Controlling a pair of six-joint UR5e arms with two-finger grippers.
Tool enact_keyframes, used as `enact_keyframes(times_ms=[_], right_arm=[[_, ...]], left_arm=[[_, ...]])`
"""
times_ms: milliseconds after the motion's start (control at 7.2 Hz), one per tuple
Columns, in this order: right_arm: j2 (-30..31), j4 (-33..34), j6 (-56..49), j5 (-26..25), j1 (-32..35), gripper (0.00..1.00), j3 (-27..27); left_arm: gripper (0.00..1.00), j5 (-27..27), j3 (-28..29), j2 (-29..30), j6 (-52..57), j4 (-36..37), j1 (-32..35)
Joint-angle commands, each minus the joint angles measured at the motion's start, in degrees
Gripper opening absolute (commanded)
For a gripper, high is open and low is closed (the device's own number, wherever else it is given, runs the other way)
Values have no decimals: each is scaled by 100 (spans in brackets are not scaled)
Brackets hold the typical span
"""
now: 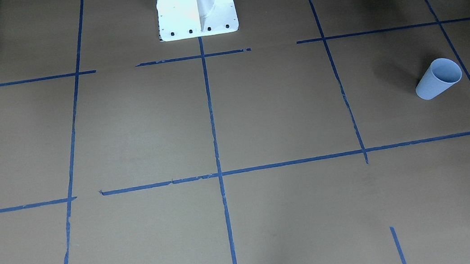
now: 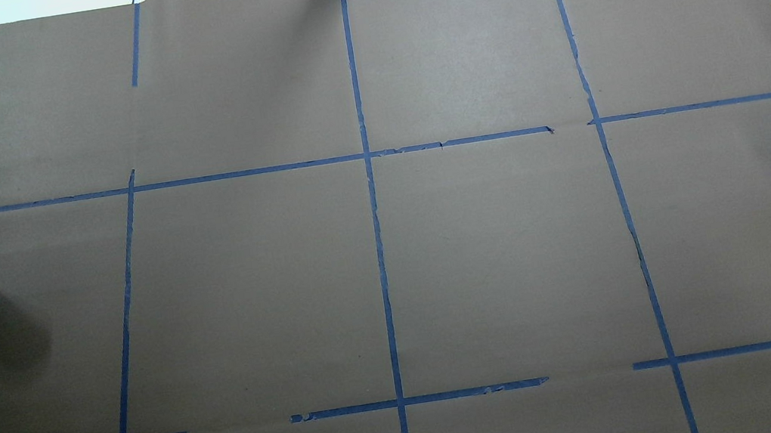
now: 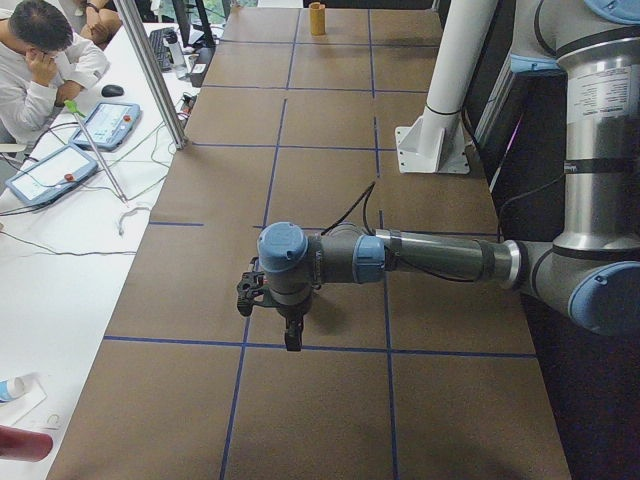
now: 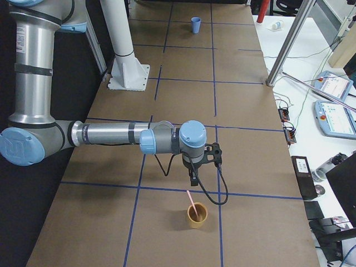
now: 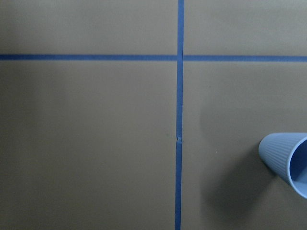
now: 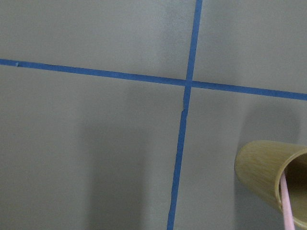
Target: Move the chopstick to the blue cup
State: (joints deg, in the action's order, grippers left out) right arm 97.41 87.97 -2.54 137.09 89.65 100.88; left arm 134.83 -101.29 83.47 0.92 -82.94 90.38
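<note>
One chopstick [image 4: 191, 200] leaned in the tan cup [image 4: 197, 218]; right gripper [image 4: 193, 182], finger spread untellable, needed centring over its top end.

Pink chopstick [image 4: 191, 201] in tan cup [image 4: 197, 222]; blue cup [image 1: 435, 82] upright

From the operators' side, the front-facing camera looks steeply down on the desk [image 1: 287, 111], the robot's base [image 1: 197, 14] at top. The overhead camera faces the opposite way from behind that base; both catch the blue cup [image 1: 438, 79]. Two end cameras look along the desk, one with the left arm [image 3: 430, 258] near and large, the other the right arm [image 4: 111, 133]. The wrist cameras look down from close: the left shares the blue cup, the right the tan cup [image 6: 266, 177] seen from the right end.
</note>
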Motion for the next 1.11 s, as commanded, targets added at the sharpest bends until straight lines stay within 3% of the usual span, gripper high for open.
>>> enact_keyframes(times_ms=[0, 972], right_arm=[[33, -8, -1, 2, 0, 100, 2], [68, -17, -1, 37, -9, 100, 107]], left_arm=[[100, 17, 30, -50, -4, -30, -38], [100, 674, 31, -85, -30, -283, -416]])
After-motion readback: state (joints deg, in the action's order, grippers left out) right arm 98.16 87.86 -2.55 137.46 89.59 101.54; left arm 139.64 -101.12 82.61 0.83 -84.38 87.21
